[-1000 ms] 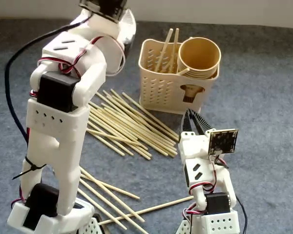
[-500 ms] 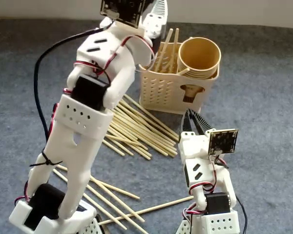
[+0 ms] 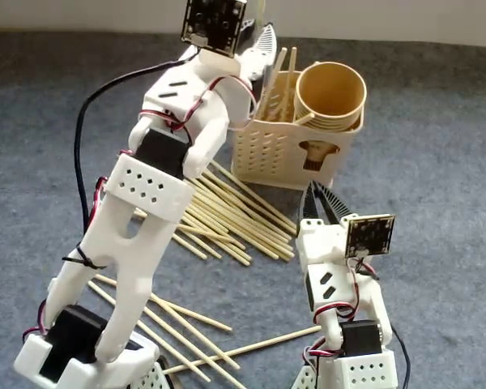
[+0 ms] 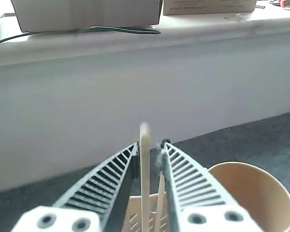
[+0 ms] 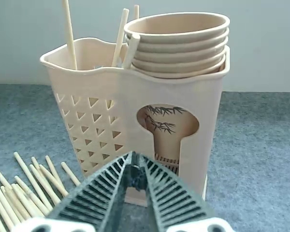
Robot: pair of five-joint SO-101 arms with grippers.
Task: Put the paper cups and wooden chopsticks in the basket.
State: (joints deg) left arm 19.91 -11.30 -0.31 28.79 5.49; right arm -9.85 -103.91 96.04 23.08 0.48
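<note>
At the far left we see loose chopsticks (image 3: 186,320) scattered across the grey tabletop (image 3: 445,211). A denser pile (image 3: 227,212) lies just in front of the basket (image 3: 263,158). The left tool (image 3: 266,39) hangs over the basket's left end, opening around a single chopstick (image 4: 145,188) that stands upright between its fingers. Other sticks (image 5: 69,34) lean inside the left compartment. The right compartment holds the stacked paper cups (image 3: 332,93). Further right and nearer to us, the right tool (image 3: 313,191) sits low near the basket's front wall, its fingers pressed together with nothing between them.
</note>
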